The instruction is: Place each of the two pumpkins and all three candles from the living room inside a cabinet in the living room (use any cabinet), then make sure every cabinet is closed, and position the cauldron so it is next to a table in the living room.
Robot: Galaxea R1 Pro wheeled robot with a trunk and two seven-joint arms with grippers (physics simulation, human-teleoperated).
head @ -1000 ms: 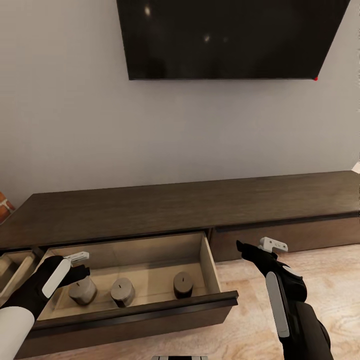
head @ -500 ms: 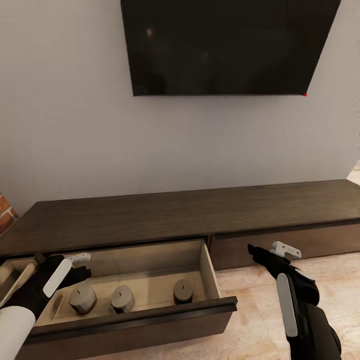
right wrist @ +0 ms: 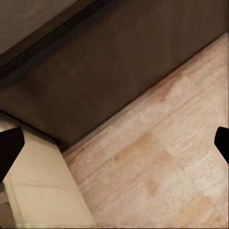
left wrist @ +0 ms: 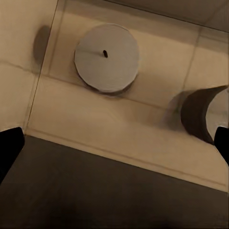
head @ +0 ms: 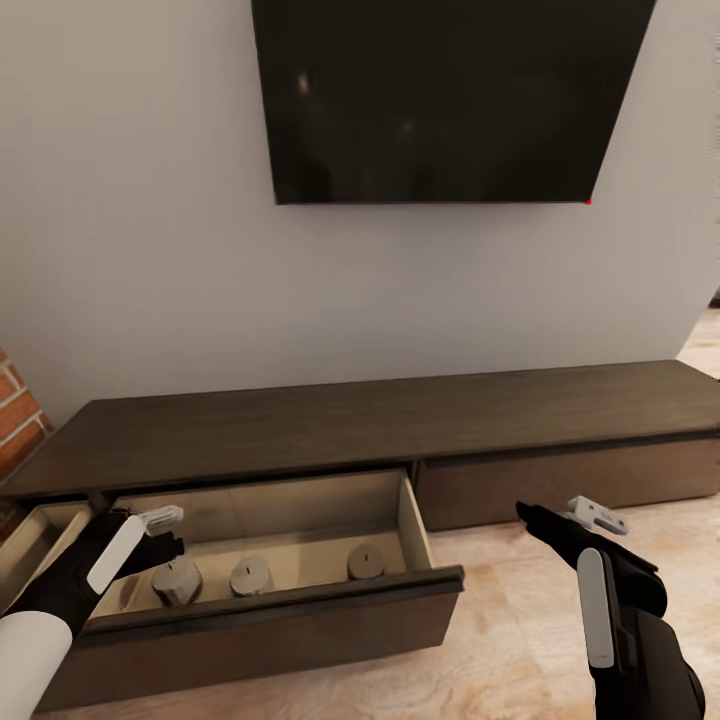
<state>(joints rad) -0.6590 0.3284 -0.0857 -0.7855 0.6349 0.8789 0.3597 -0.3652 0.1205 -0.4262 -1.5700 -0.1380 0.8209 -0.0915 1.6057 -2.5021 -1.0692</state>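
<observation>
Drawer [head: 270,610] still open, candles [head: 252,576] visible inside.

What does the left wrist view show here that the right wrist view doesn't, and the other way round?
Left wrist: two candles standing on the pale drawer floor, one seen top-on with its wick, another cut off at the frame edge, plus the dark drawer front. Right wrist: the wood floor and a closed dark cabinet front. Shared: pale drawer wood, dark cabinet wood, and black fingertips at both side edges of each frame, spread wide with nothing between.
</observation>
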